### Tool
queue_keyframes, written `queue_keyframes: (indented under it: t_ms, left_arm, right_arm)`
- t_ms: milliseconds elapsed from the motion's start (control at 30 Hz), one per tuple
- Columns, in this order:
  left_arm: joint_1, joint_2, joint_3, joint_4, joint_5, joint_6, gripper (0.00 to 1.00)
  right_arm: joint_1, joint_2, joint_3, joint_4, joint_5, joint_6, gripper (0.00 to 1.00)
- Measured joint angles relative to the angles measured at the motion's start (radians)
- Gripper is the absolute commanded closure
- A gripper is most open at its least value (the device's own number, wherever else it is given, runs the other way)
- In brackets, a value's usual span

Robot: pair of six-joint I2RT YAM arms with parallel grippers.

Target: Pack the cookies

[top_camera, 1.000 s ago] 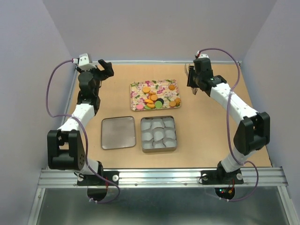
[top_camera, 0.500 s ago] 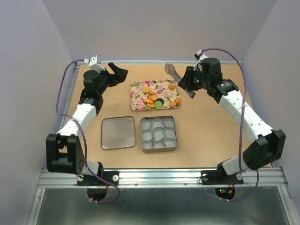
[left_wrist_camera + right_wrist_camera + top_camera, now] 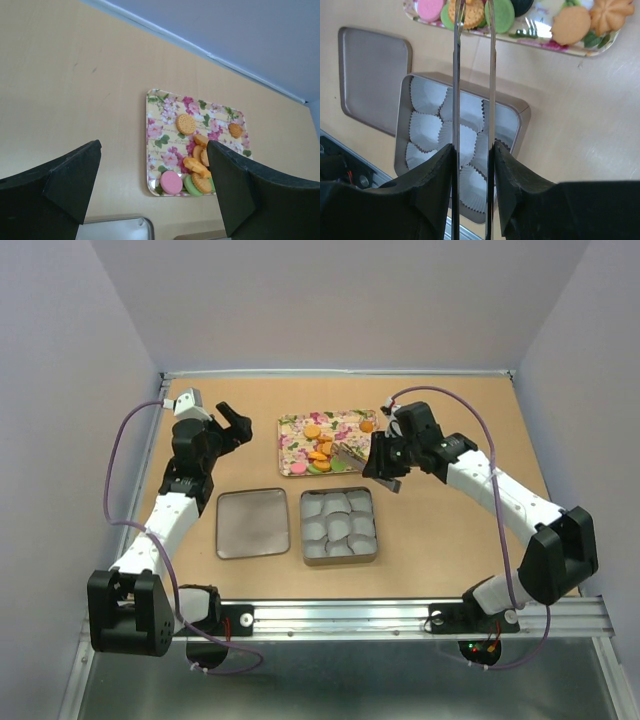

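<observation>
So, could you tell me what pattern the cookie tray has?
The tray has pink flowers and green leaves on pale yellow, clearest in the left wrist view.

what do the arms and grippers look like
The left arm and right arm have white links joined by blocky black joint housings. A thin purple cable loops along each arm. The left gripper and right gripper are black, with broad, wedge-shaped matte fingers. No sleeves show.
</observation>
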Motion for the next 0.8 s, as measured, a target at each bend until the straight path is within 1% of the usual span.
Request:
queue_keyframes:
  t_ms: [167, 433, 633, 800]
  left_arm:
    - [0.0, -0.01, 0.0, -0.079, -0.073, 0.004, 0.02]
    - [0.0, -0.092, 0.028, -0.198, -0.15, 0.057, 0.02]
    - [0.0, -0.157, 0.034, -0.25, -0.193, 0.111, 0.02]
    - [0.0, -0.163, 0.06, -0.303, -0.207, 0.156, 0.02]
  right_arm:
    - [0.033, 0.029, -0.019, 0.002, 0.0, 0.007, 0.58]
    - [0.039, 0.106, -0.009, 0.018, 0.023, 0.015, 0.56]
    - [0.039, 0.144, 0.05, 0.017, 0.048, 0.014, 0.55]
    - [0.039, 0.146, 0.111, 0.02, 0.071, 0.014, 0.54]
